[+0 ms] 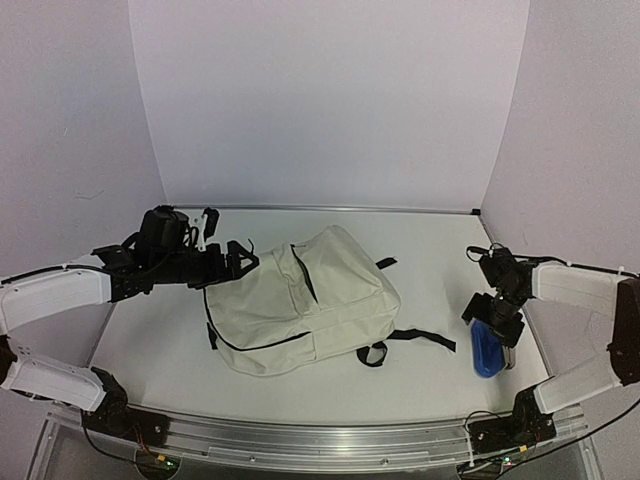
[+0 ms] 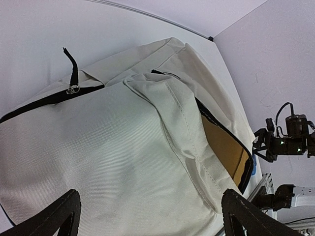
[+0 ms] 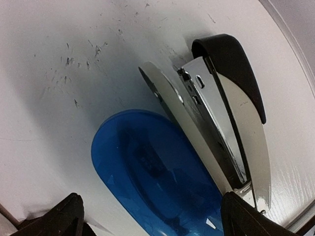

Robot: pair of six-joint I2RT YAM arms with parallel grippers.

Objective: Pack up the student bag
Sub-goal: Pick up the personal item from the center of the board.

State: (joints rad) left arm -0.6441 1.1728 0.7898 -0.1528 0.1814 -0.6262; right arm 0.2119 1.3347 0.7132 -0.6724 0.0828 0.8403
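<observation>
- Student bag (image 1: pixel 300 305): cream canvas with black zipper trim. It lay flat at the middle of the white table (image 1: pixel 430 250).
- Main opening (image 2: pixel 227 147): unzipped along one side of the bag, with a tan surface showing inside.
- Zipper pull (image 2: pixel 73 73): a black tab on a metal ring, standing up from a closed dark zipper line elsewhere on the bag.
- Black straps (image 1: pixel 415 338): trailed from the bag's near right corner onto the table.
- Left gripper (image 1: pixel 232 262): at the bag's left edge, over the canvas. Its fingers (image 2: pixel 54 216) were spread wide and gripped nothing.
- Right gripper (image 1: pixel 497 322): well to the right of the bag, past the straps. Its fingers (image 3: pixel 66 214) were spread wide and clasped nothing.
- Blue translucent case (image 3: pixel 152 172): lay on the table right of the bag, directly under the right gripper.
- Stapler (image 3: pixel 226 108): cream and black with a chrome magazine. It lay against the case on the side away from the bag.
</observation>
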